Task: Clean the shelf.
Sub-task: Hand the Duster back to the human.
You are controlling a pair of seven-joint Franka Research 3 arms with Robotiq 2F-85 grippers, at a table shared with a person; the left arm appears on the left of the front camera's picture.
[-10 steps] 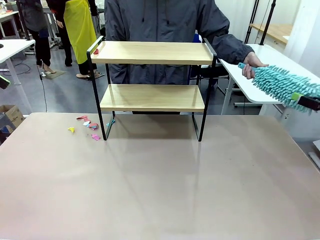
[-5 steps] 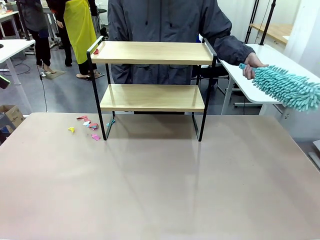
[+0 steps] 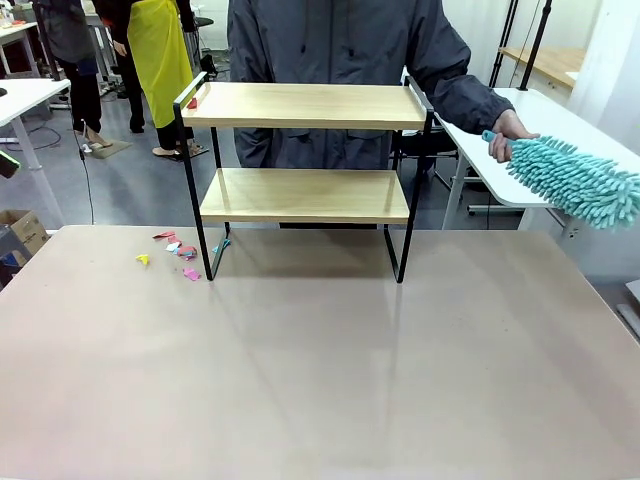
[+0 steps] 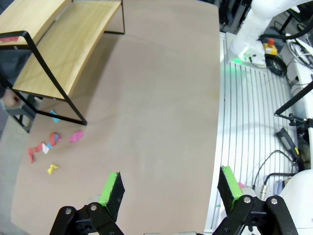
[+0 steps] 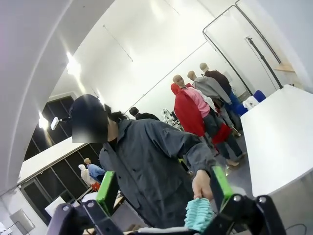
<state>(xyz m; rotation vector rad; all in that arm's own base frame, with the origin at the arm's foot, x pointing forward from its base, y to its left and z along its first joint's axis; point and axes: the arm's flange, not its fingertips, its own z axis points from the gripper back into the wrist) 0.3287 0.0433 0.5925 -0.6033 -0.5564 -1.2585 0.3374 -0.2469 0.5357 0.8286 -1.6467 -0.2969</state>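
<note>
The shelf (image 3: 300,195) stands at the far middle of the table, two light wooden boards on a black frame, and its left end shows in the left wrist view (image 4: 63,49). A small red scrap (image 3: 192,102) lies on the top board's left end. Behind the shelf a person in a grey jacket holds a fluffy teal duster (image 3: 575,180) out to the right by its handle. My left gripper (image 4: 170,186) hangs open high above the table. My right gripper (image 5: 164,191) is open, facing the person; the duster (image 5: 198,214) sits low between its fingers, and I cannot tell if they touch.
Several coloured paper scraps (image 3: 180,250) lie on the table left of the shelf's left legs, also in the left wrist view (image 4: 51,142). A white side table (image 3: 545,110) stands at the right, under the duster. The tan table (image 3: 320,360) spreads wide in front of the shelf.
The right gripper's tip, seen at the right edge against the duster a second ago, has left the front view. The person's hand and duster shifted slightly.
</note>
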